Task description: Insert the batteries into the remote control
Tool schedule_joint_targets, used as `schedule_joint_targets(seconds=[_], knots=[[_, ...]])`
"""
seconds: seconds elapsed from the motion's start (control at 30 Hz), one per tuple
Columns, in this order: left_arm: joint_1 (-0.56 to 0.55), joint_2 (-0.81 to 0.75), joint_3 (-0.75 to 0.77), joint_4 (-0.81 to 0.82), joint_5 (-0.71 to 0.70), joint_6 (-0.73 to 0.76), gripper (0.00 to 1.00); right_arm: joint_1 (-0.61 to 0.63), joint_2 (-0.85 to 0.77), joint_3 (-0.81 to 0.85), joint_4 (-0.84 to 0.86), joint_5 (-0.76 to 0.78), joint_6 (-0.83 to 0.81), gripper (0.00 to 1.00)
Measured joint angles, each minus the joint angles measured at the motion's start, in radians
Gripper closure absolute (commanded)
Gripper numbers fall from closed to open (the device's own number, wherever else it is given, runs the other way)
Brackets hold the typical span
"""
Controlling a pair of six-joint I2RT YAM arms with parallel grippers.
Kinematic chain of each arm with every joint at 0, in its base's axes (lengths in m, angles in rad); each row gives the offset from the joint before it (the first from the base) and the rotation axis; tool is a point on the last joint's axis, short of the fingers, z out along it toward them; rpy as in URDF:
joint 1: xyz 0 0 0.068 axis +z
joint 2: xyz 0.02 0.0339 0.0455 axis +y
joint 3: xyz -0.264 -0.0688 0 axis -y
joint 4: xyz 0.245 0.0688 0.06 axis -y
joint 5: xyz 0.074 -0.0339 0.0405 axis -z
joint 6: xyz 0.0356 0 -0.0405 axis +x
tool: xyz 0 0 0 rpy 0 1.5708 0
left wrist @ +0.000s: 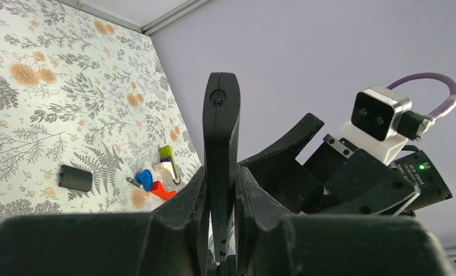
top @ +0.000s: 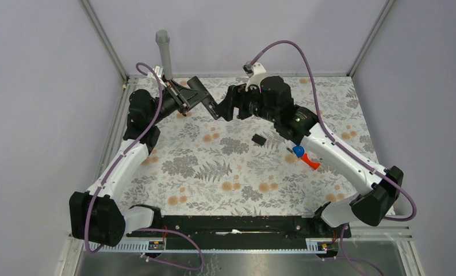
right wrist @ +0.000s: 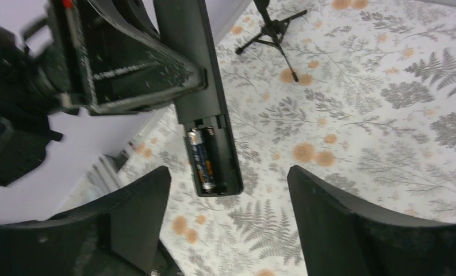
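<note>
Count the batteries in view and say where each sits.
2. One battery lies on the table beside the blue thing, the other in the open end of the remote, which the left gripper holds. The slot beside it looks empty; more may be hidden.

The left arm [top: 122, 167] and the right arm [top: 340, 152] are being held stretched away from their bases, elbows bowed outward, wrists being pointed at each other at the far middle. The left pincer [left wrist: 221, 198] is being clamped shut on the remote control [left wrist: 221, 126] — one finger is being pressed to each flat side. The right pincer [right wrist: 228, 184] is being held just opposite, its fingers [right wrist: 139, 213] spread wide — gripping nothing.
</note>
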Motion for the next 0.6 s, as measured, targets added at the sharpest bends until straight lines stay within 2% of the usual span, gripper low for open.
schedule_joint_targets(seconds=[0.07, 0.23, 0.47, 0.6], knots=[[0.0, -0.001, 0.0, 0.007, 0.0, 0.0, 1.0, -0.004, -0.007, 0.012, 0.005, -0.006, 0.05, 0.09], [0.001, -0.001, 0.0, 0.035, 0.001, -0.008, 1.0, -0.04, -0.015, 0.01, 0.032, -0.059, 0.24, 0.08], [0.002, -0.007, -0.009, 0.102, 0.01, -0.037, 1.0, -0.072, 0.018, -0.01, 0.13, -0.183, 0.449, 0.13], [0.002, -0.009, -0.009, 0.127, 0.013, -0.048, 1.0, -0.072, 0.052, -0.029, 0.188, -0.251, 0.523, 0.22]])
